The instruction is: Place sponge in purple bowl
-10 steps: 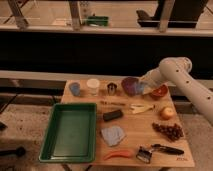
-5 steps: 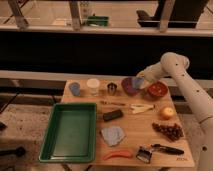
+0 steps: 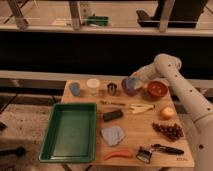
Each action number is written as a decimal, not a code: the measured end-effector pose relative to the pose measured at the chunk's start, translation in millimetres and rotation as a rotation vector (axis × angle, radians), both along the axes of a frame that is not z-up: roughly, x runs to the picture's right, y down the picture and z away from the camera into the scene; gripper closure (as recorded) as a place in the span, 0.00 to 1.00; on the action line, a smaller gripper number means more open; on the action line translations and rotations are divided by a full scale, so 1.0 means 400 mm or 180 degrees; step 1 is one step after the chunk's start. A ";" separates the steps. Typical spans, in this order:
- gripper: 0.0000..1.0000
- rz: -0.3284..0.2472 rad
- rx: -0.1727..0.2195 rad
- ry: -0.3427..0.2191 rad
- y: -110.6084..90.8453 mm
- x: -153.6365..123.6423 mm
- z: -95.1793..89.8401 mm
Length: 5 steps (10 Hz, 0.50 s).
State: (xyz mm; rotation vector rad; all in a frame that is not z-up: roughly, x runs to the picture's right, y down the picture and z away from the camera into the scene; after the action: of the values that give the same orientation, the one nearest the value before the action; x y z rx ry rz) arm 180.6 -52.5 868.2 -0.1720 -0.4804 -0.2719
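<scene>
The purple bowl (image 3: 129,87) stands at the back of the wooden table, right of centre. My gripper (image 3: 135,78) hangs at the bowl's upper right rim, on the end of the white arm (image 3: 172,75) that reaches in from the right. A bluish patch shows at the bowl's top just under the gripper; I cannot tell whether it is the sponge. A dark rectangular block (image 3: 112,115) that may be a sponge lies flat at the table's middle, well clear of the gripper.
A green tray (image 3: 55,145) fills the table's left. Along the back stand a blue cup (image 3: 75,89), a white cup (image 3: 93,85), a metal cup (image 3: 112,90) and a red bowl (image 3: 156,89). An orange fruit (image 3: 166,113), grapes (image 3: 170,131), a peeler (image 3: 160,150), a blue cloth (image 3: 112,135) and an orange-red vegetable (image 3: 117,155) lie in front.
The gripper has moved a little left and slightly down, from beside the red bowl to the purple bowl's rim. The arm's elbow has risen. The table objects have not moved.
</scene>
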 end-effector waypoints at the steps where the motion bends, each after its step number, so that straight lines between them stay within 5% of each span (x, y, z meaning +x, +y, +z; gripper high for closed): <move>1: 1.00 -0.0080 0.0064 0.0007 0.006 -0.019 0.007; 5: 1.00 -0.0215 0.0211 0.0092 0.011 -0.044 0.031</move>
State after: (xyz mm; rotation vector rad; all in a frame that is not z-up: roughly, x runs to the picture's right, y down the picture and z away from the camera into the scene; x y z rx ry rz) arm 162.9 -48.1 880.5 -0.1277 -0.4368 -0.3506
